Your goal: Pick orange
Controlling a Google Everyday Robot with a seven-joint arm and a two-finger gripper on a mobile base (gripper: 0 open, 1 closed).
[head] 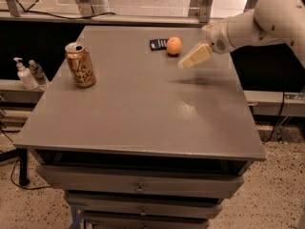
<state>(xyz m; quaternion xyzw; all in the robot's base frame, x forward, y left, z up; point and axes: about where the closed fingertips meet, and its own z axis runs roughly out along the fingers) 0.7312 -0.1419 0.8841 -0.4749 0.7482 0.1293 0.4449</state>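
Note:
The orange [174,45] is a small round fruit on the far part of the grey table [138,109]. It sits just right of a small dark packet [157,44]. My gripper [187,62] hangs above the table a little to the right of the orange and nearer to the camera, its cream fingers pointing down-left toward the fruit. It does not touch the orange and holds nothing that I can see. The white arm [257,20] reaches in from the upper right.
A gold-orange soda can [80,65] stands upright at the table's left side. Two small bottles [28,73] stand on a ledge left of the table. Drawers [139,187] sit under the table's front edge. A dark gap and rail run behind the table.

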